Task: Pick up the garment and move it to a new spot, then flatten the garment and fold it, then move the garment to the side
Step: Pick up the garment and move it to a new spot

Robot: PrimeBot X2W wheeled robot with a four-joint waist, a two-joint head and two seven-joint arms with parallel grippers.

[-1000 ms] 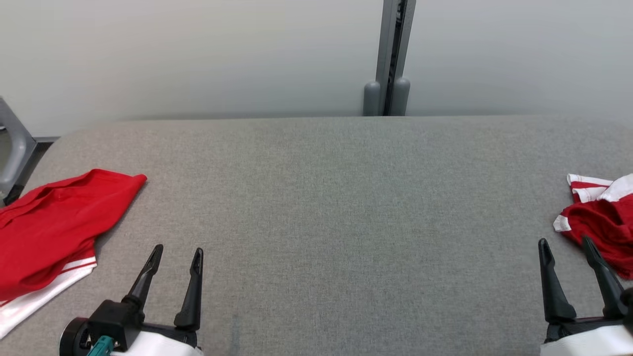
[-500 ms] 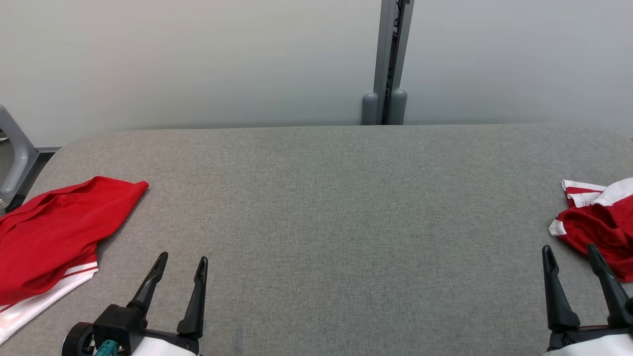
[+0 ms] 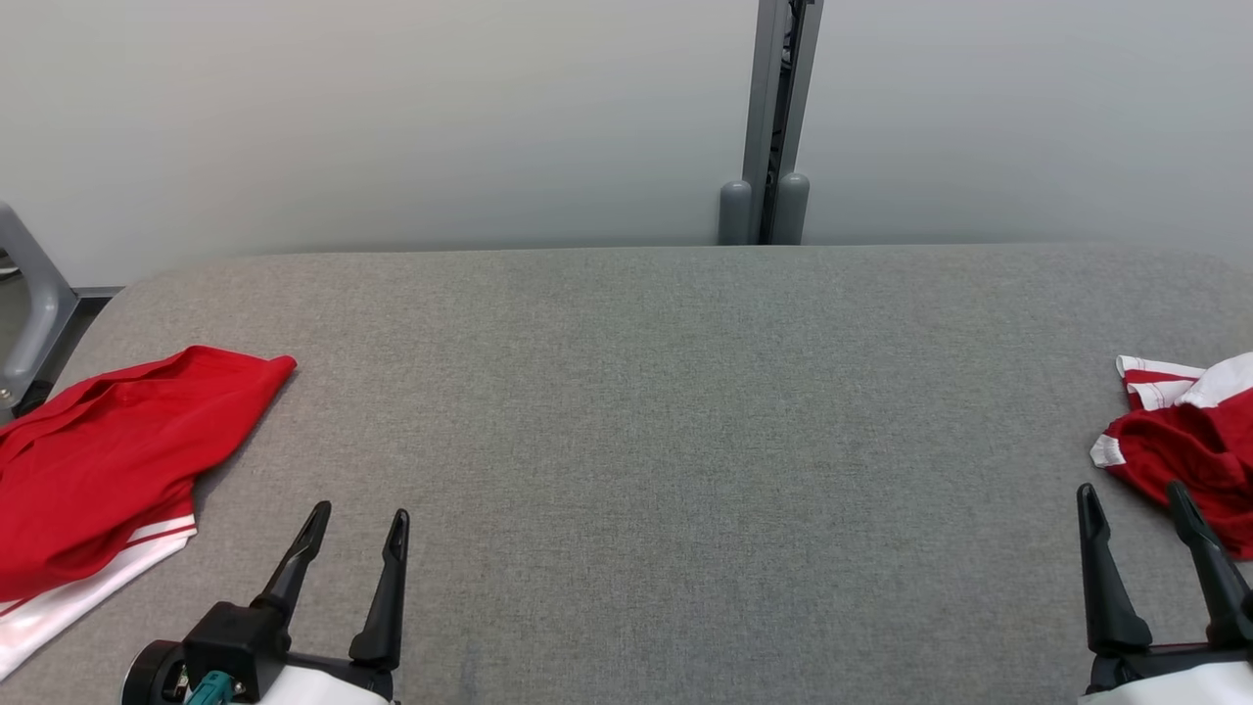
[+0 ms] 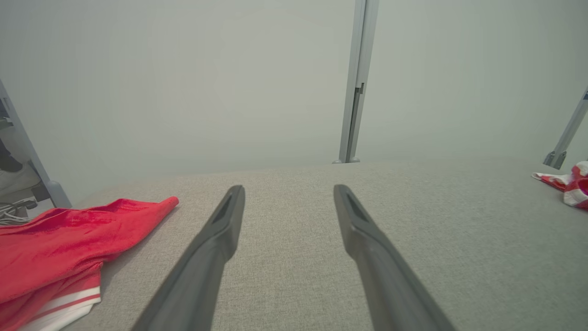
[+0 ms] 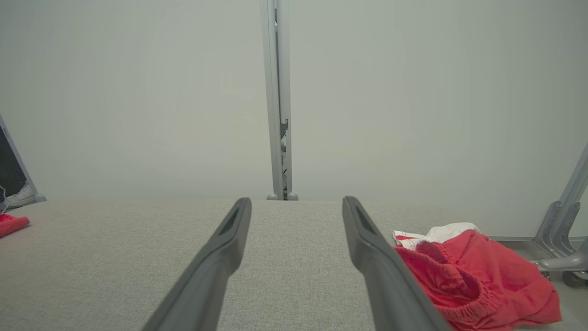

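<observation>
A crumpled red garment (image 3: pixel 1189 446) with white striped trim lies at the table's right edge, also in the right wrist view (image 5: pixel 473 271) and far right in the left wrist view (image 4: pixel 572 184). A flatter red garment (image 3: pixel 108 450) with a white striped hem lies at the left edge (image 4: pixel 59 239). My left gripper (image 3: pixel 360 513) is open and empty over bare cloth to the right of that left garment (image 4: pixel 288 188). My right gripper (image 3: pixel 1130 489) is open and empty, just left of and nearer than the crumpled garment (image 5: pixel 296 200).
The grey fabric-covered table (image 3: pixel 636 392) spreads wide between the two garments. A grey upright post (image 3: pixel 773 117) stands against the pale wall behind the far edge. Grey metal frame legs stand off the left (image 3: pixel 29 294) and right (image 5: pixel 562 220) ends.
The head camera has tilted slightly, so the whole picture sits a little lower than a second ago. Both grippers stay open and both garments lie as before.
</observation>
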